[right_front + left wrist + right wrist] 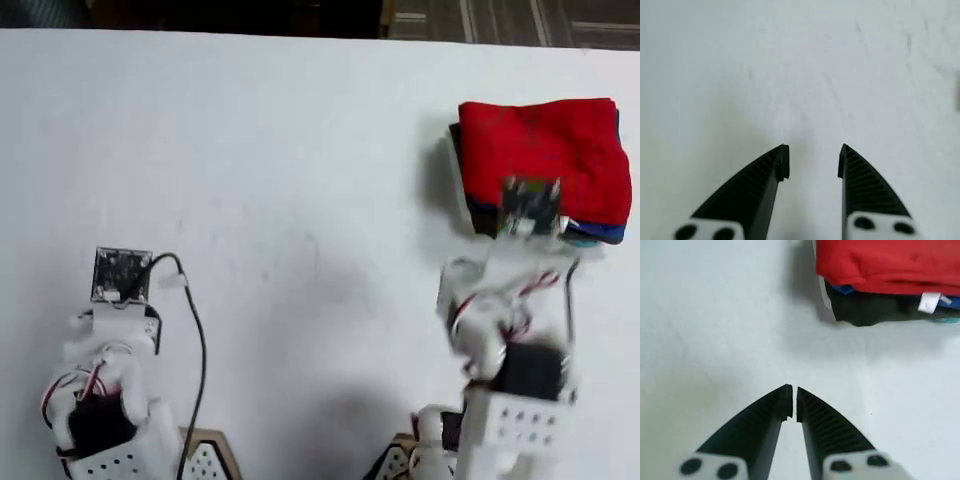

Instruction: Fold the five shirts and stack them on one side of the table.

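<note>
A stack of folded shirts [545, 165] lies at the right side of the white table, a red shirt [890, 262] on top and blue and dark ones [870, 307] under it. My right gripper [794, 402] is shut and holds nothing, a little short of the stack's near edge. In the high view the right arm's wrist [528, 205] overlaps that edge. My left gripper [812, 162] stands open over bare table, with nothing between its fingers; its arm [120, 285] is at the near left.
The white table [280, 170] stretches wide between the two arms and toward the far edge. A black cable [195, 330] loops beside the left arm. Both arm bases [205, 460] sit at the near edge.
</note>
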Tool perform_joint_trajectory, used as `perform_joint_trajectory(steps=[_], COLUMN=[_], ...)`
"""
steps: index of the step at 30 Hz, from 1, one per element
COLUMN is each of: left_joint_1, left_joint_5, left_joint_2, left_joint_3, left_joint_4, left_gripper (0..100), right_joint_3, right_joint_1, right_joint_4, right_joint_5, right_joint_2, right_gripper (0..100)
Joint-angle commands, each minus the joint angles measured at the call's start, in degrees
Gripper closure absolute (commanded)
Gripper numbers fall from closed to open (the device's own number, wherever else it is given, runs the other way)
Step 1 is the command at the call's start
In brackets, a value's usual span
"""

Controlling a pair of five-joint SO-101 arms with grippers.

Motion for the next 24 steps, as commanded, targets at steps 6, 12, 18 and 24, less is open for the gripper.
perform_joint_trajectory(steps=[6,12,18,24], left_joint_1=[2.9,18.11,20.4,20.84], left_joint_5=[13.19,20.57,20.31,18.81], left_joint_2=[-1.49,-1.49,-1.49,-1.32], left_joint_3=[0.13,0.22,3.12,14.37], left_joint_4=[5.01,5.1,0.97,-3.87], left_gripper=[82,82,82,82], right_joint_3=[31.65,39.91,42.55,42.55], right_joint_1=[-0.57,-3.03,-2.77,-2.07], right_joint_4=[-4.26,-8.57,-7.96,-3.03], right_joint_5=[-0.44,-0.97,-0.53,-0.44], right_joint_2=[-31.87,-27.74,-31.08,-31.16], right_gripper=[97.4,97.4,97.4,97.7])
